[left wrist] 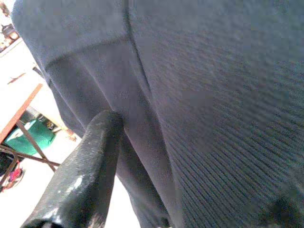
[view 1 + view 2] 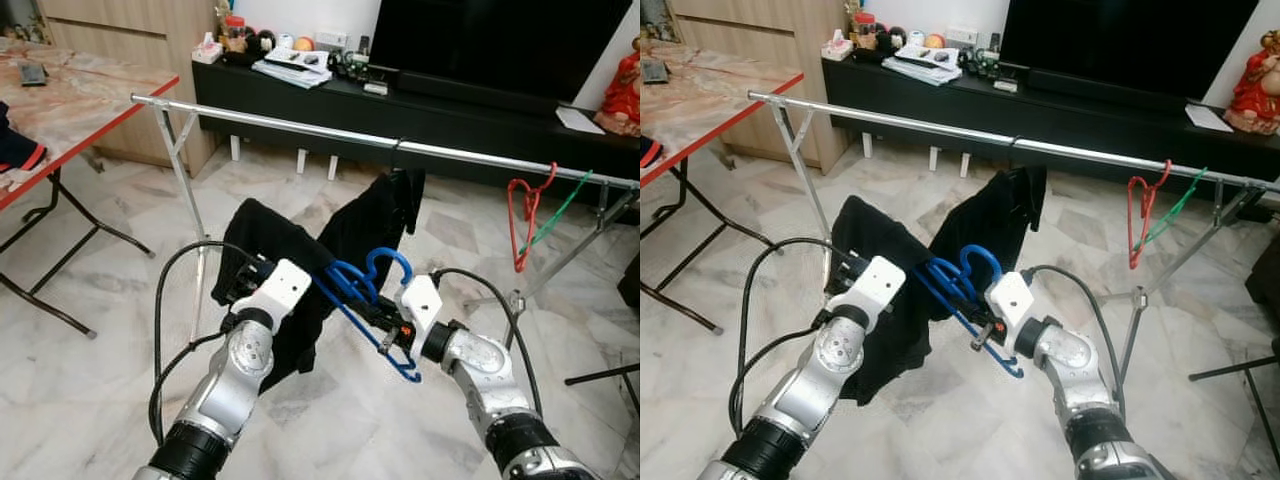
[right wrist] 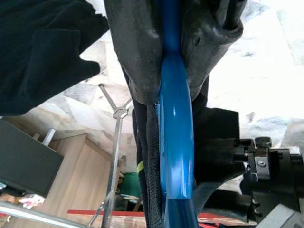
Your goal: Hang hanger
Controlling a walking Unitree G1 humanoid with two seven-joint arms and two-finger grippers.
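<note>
A humanoid robot stands before a silver clothes rail [image 2: 300, 128], its right claw [image 2: 388, 322] clamped tight on the neck of a blue plastic hanger [image 2: 365, 290], as the right wrist view shows with both black fingers pinching the blue plastic. The left claw [image 2: 245, 285] is pressed into a black garment [image 2: 330, 240]; whether it grips the cloth cannot be told. The garment drapes over the hanger while another hangs on the rail by a dark hook of its own.

The blue hanger's hook curls upward, below and in front of the rail. To hang it well, the right arm should lift until the hook clears the bar, then lower it on, while the left steadies the cloth so it does not slip.

A red hanger [image 2: 528, 210] and a green one [image 2: 562, 205] already hang farther right. The floor is pale marble tile; a red-edged folding desk [image 2: 90, 110] stands left, a dark TV console [image 2: 400, 105] behind.
</note>
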